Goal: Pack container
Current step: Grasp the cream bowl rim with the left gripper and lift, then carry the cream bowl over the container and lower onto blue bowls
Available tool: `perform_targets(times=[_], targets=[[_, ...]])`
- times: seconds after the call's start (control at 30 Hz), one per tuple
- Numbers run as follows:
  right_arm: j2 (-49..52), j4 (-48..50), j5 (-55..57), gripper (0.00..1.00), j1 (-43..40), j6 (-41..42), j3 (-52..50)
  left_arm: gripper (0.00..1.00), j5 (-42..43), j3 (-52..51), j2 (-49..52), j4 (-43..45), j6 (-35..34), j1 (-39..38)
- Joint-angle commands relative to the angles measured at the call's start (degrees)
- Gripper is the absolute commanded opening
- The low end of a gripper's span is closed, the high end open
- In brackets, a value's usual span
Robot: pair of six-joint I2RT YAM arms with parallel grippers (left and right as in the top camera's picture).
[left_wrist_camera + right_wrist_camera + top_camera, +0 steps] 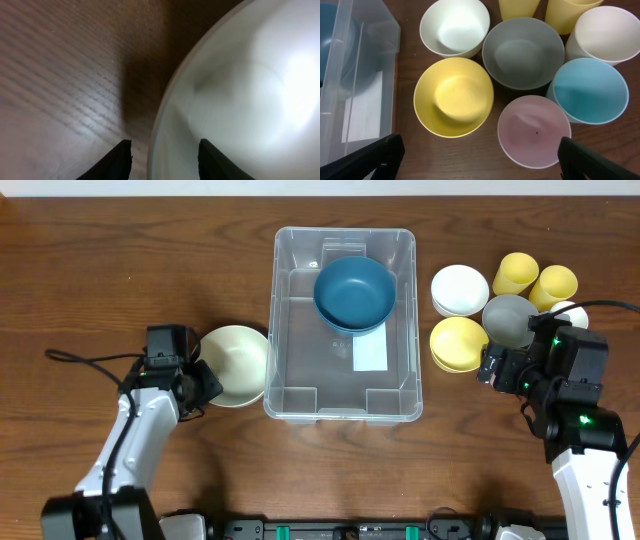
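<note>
Container [300, 355] lies just right of the cream bowl [238, 363], whose rim the nearer left gripper [165, 156] straddles unclenched (right gripper [479, 155] spread wide, empty).

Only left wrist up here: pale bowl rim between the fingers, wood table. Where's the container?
Observer: The container is immediately to the right of that cream bowl. I cannot tell whether they touch.
Operator: Anything in it?
Observer: A dark blue bowl at the far end. Nearer us, only the white label on the base shows.
Operator: Right arm?
Observer: The right gripper is open and empty, above a cluster of bowls and cups on the container's other side. The yellow bowl is among the closest.
</note>
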Motion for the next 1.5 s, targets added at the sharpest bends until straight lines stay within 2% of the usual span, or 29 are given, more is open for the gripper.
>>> perform_targets(times=[0.0, 0.1, 0.17, 0.27, 0.3, 0.4, 0.63, 0.9, 0.97, 1.13, 1.4, 1.47], targets=[[-0.2, 0.0, -0.4, 0.99, -0.2, -0.4, 0.7, 0.38, 0.0, -0.2, 1.9, 1.3, 0.3, 0.3], [-0.2, 0.0, -0.4, 0.99, -0.2, -0.4, 0.7, 0.24, 0.0, 0.0, 1.6, 2.3, 0.3, 0.3], [-0.2, 0.0, -0.4, 0.99, -0.2, -0.4, 0.7, 0.2, 0.0, 0.4, 1.3, 2.3, 0.3, 0.3], [-0.2, 0.0, -0.4, 0.99, -0.2, -0.4, 0.7, 0.19, 0.0, 1.5, 0.3, 2.0, 0.3, 0.3], [-0.2, 0.0, -0.4, 0.99, -0.2, -0.4, 0.7, 0.12, 0.0, 1.9, -0.2, 1.8, 0.3, 0.3], [-0.2, 0.0, -0.4, 0.99, -0.2, -0.4, 0.7, 0.05, 0.0, 3.2, -2.5, 1.9, 0.3, 0.3], [-0.2, 0.0, -0.4, 0.99, -0.2, -0.4, 0.7, 0.06, -1.9, 8.0, -10.6, 1.8, 0.3, 1.1], [-0.2, 0.0, -0.4, 0.99, -0.2, -0.4, 0.7, 0.06, -12.8, 13.7, -18.5, 1.9, 0.3, 1.7], [-0.2, 0.0, -0.4, 0.99, -0.2, -0.4, 0.7, 0.06, -12.7, 14.6, -19.6, 2.0, 0.3, 1.7], [-0.2, 0.0, -0.4, 0.99, -0.2, -0.4, 0.7, 0.06, -4.3, 15.3, -21.2, 2.1, -0.8, 1.2], [-0.2, 0.0, -0.4, 0.99, -0.2, -0.4, 0.7, 0.06, 17.7, 15.3, -20.2, 5.5, -4.2, -2.3], [-0.2, 0.0, -0.4, 0.99, -0.2, -0.4, 0.7, 0.06, 20.5, 15.3, -20.0, 7.4, -4.7, -4.3]])
